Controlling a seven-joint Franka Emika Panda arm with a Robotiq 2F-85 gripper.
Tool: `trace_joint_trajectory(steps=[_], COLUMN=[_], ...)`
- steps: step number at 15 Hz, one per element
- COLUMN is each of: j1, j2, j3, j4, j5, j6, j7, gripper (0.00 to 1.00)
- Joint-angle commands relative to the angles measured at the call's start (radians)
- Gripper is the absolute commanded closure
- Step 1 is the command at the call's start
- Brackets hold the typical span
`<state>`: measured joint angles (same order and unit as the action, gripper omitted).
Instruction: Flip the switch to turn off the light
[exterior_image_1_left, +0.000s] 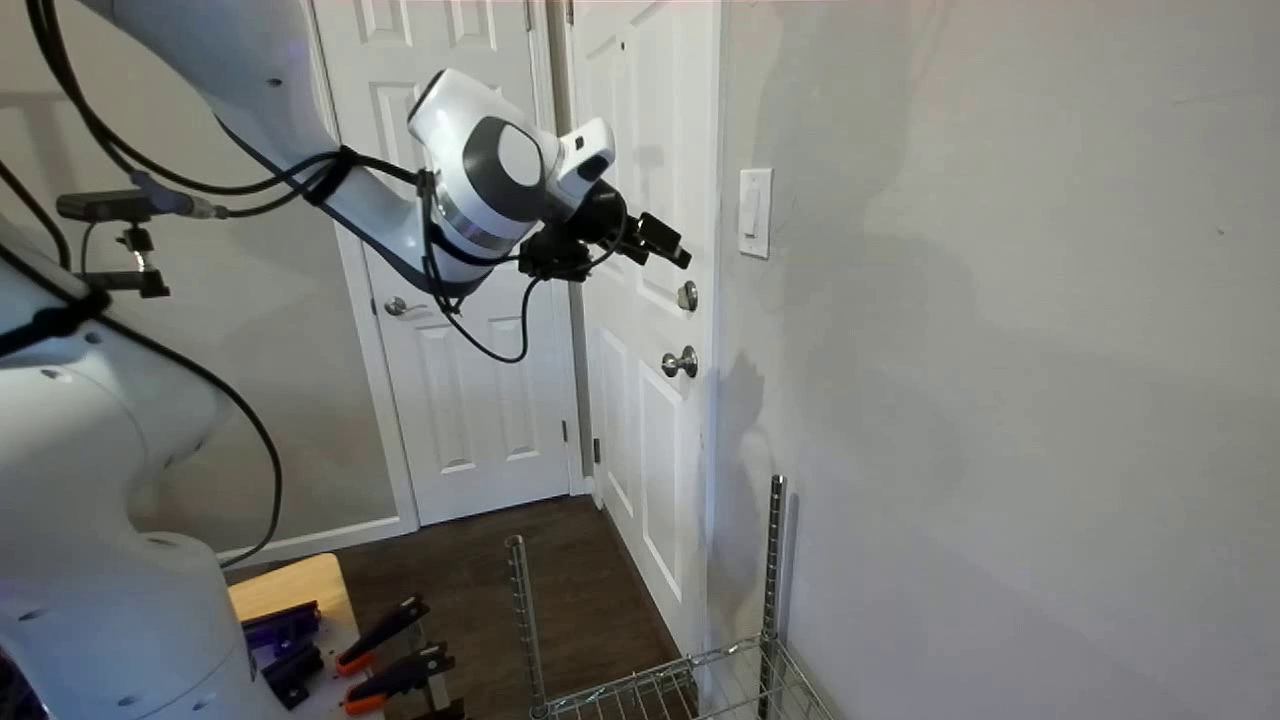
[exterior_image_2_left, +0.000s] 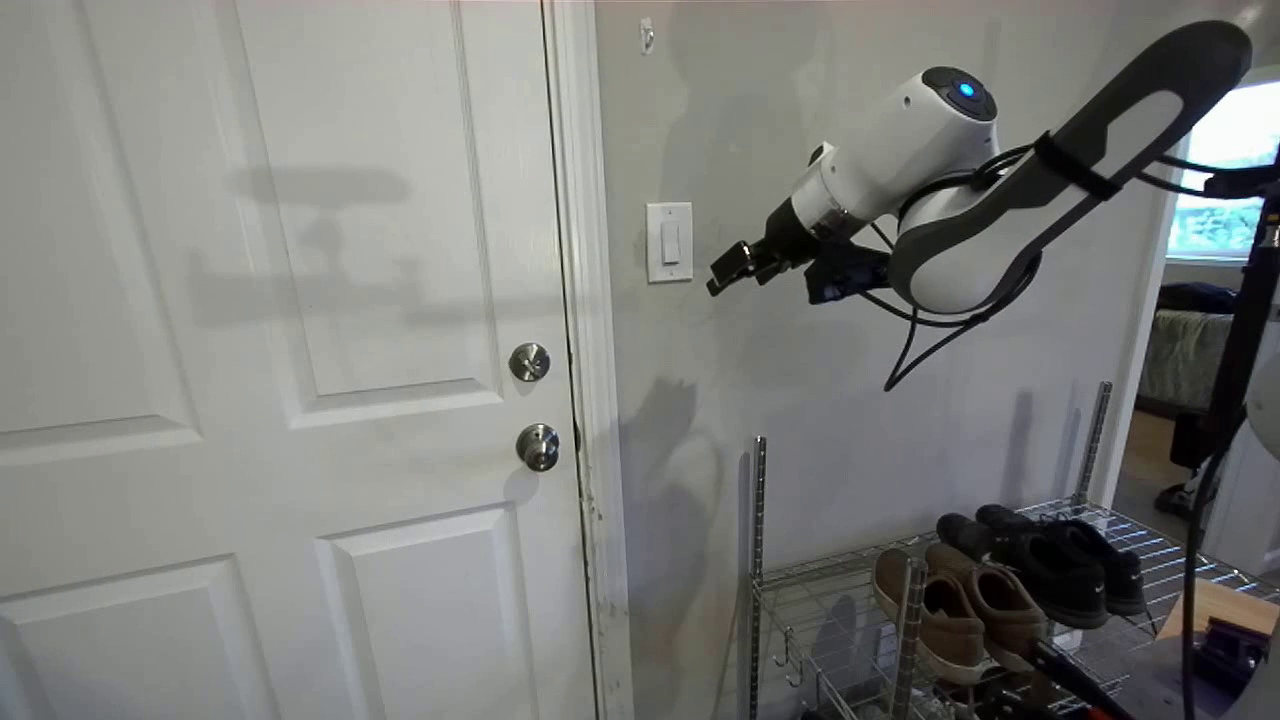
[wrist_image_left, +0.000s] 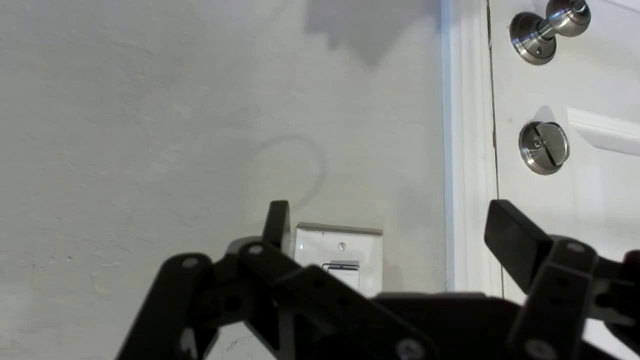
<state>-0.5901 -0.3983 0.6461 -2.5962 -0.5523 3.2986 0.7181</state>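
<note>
Switch (exterior_image_2_left: 670, 243) sits near the hand (wrist_image_left: 389, 222), clear of it; the hand is spread wide.

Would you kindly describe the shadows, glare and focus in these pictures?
In both exterior views, soft shadows fall on the wall; in an exterior view, more cross the door and the window glares near its top; in the wrist view, the tool looks darker and softer than the switch.

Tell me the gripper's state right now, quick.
Gripper: open, its fingers spread wide apart in the wrist view, holding nothing.
</note>
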Motion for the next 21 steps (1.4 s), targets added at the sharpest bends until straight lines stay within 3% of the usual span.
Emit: trace_joint_trajectory(steps=[1,4,5,12,13,16,21], j1=[-0.175,-0.342,-0.286,-0.526,-0.556,-0.669,-0.766], j2=[-0.048,-0.084,-0.083,-0.246,-0.263,-0.361,-0.487], j3=[0.149,0.313,0.301,0.629,0.684,0.812,0.916], j4=[-0.015,-0.017,0.035,0.124,0.122,0.132,0.185], j5=[0.039,0.176,0.243,0.576,0.716,0.912,1.062], j6=[0.12,0.259,0.185,0.164,0.162,0.161,0.161], j7=[0.038,0.032,0.021,0.09,0.021,0.056,0.07], gripper=[0.0,0.0,0.0,0.0,0.0,0.0,0.0])
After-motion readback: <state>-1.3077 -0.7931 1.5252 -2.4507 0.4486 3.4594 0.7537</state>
